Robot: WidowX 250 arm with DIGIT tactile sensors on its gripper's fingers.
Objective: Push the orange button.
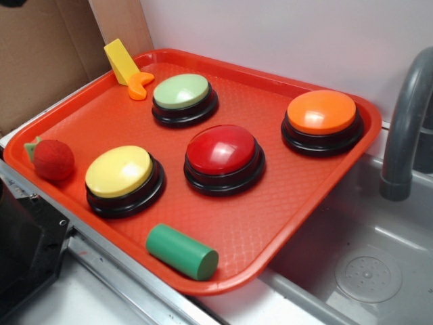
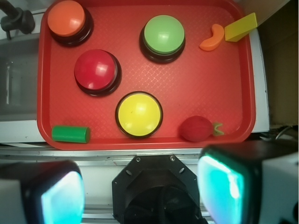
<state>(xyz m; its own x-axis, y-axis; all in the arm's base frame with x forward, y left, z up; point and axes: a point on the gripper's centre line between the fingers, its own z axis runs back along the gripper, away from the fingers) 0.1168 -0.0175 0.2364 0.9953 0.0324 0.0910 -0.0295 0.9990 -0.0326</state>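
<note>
Orange button (image 2: 66, 18): far corner of the red tray (image 2: 219, 79), beyond the red button (image 2: 96, 71)
Gripper (image 2: 140, 186): fingers (image 2: 224, 184) spread wide, empty, over the counter short of the tray
Bearing: button lies ahead and well to the left of the fingers, untouched

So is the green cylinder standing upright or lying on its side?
Lying on its side. The green cylinder rests lengthwise at the near edge of the red tray, one flat round end showing in the exterior view.
</note>
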